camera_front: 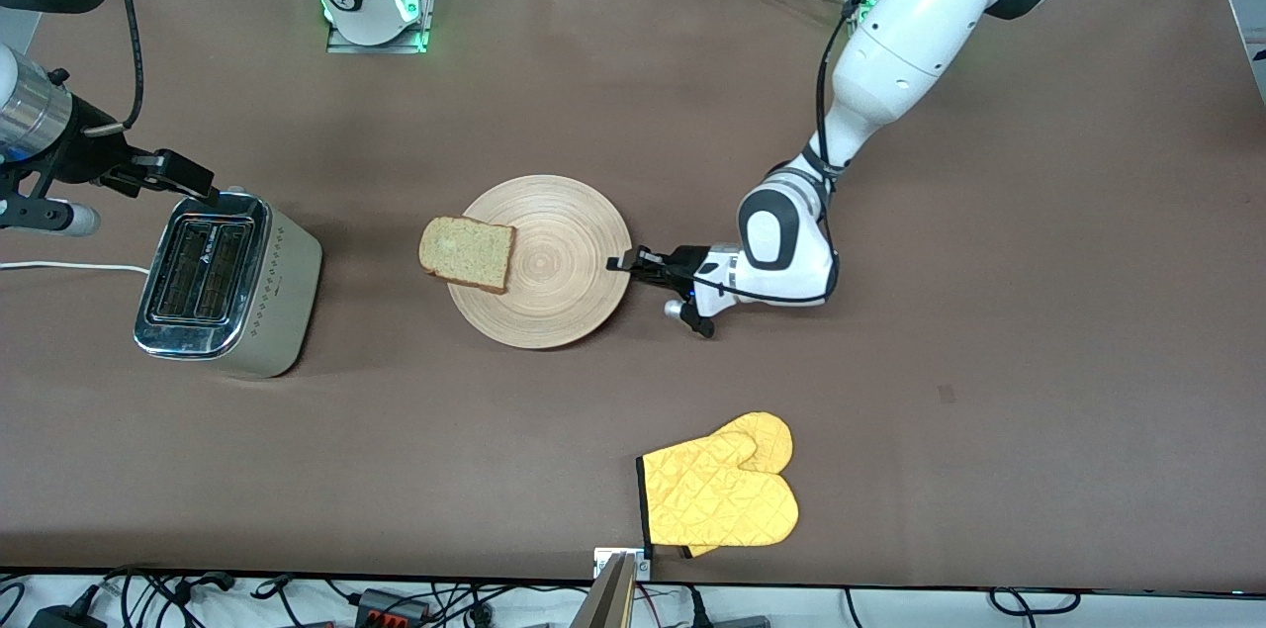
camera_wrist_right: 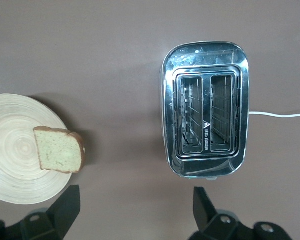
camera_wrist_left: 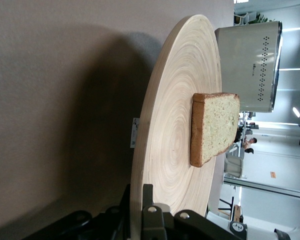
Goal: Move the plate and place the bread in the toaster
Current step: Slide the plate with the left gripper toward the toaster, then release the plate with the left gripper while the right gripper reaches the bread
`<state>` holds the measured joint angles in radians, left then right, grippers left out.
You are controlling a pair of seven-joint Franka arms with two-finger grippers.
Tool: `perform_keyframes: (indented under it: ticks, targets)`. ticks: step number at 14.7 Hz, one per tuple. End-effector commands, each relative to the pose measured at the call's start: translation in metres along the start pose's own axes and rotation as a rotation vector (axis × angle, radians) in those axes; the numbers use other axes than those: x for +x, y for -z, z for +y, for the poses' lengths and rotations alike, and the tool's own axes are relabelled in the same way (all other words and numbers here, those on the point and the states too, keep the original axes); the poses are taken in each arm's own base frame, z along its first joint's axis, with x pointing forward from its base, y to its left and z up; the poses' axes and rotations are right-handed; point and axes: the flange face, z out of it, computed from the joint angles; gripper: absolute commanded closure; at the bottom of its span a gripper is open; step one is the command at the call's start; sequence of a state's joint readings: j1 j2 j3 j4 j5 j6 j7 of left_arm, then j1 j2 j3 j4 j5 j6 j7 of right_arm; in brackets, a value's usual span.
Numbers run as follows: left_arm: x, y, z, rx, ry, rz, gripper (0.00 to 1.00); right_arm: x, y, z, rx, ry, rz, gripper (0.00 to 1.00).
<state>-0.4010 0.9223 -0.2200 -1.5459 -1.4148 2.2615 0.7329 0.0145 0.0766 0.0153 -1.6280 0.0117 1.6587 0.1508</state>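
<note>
The round light-wood plate [camera_front: 554, 287] lies mid-table, and my left gripper [camera_front: 623, 264] is shut on its rim at the left arm's end. In the left wrist view the two fingers pinch the plate [camera_wrist_left: 170, 150] edge, the left gripper [camera_wrist_left: 137, 197] low in the picture. The bread [camera_front: 467, 254] slice rests on the plate and overhangs the rim toward the toaster [camera_front: 229, 284]. My right gripper [camera_front: 198, 183] hangs open over the table beside the toaster, nothing between its fingers. The right wrist view shows the right gripper [camera_wrist_right: 136, 200], the toaster's empty slots [camera_wrist_right: 206, 110], the bread [camera_wrist_right: 59, 150] and the plate [camera_wrist_right: 10, 170].
A yellow oven mitt [camera_front: 720, 494] lies near the table's edge closest to the front camera. The toaster's white cord [camera_front: 69, 266] runs off toward the right arm's end of the table.
</note>
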Motion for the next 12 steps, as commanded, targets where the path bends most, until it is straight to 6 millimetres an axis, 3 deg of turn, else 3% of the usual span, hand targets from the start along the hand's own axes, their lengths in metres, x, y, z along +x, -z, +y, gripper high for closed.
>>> perform_keyframes:
  ticks: [1, 2, 3, 5, 7, 9, 12]
  targets:
    - [-0.001, -0.01, 0.007, -0.034, 0.017, 0.032, 0.91, 0.002, 0.003, -0.001, 0.018, 0.0, -0.01, 0.0]
    - [0.0, -0.008, 0.007, -0.033, 0.016, 0.035, 0.68, 0.002, 0.003, -0.001, 0.018, 0.0, -0.01, 0.0]
    - [0.002, -0.004, 0.007, -0.025, 0.001, 0.034, 0.01, 0.002, 0.003, -0.003, 0.018, 0.003, -0.011, 0.0]
    - [0.007, 0.009, 0.009, -0.022, -0.003, 0.045, 0.0, 0.002, 0.003, -0.003, 0.018, 0.003, -0.011, 0.0]
    - [0.017, 0.039, 0.016, 0.023, -0.058, 0.035, 0.0, 0.001, 0.002, -0.004, 0.017, 0.011, -0.014, 0.0]
    - [0.028, 0.079, 0.018, 0.074, -0.148, -0.055, 0.0, 0.002, 0.001, -0.005, 0.017, 0.014, -0.015, 0.0]
    - [0.04, 0.164, 0.017, 0.193, -0.274, -0.222, 0.0, 0.001, -0.004, -0.011, 0.036, 0.017, -0.032, 0.0]
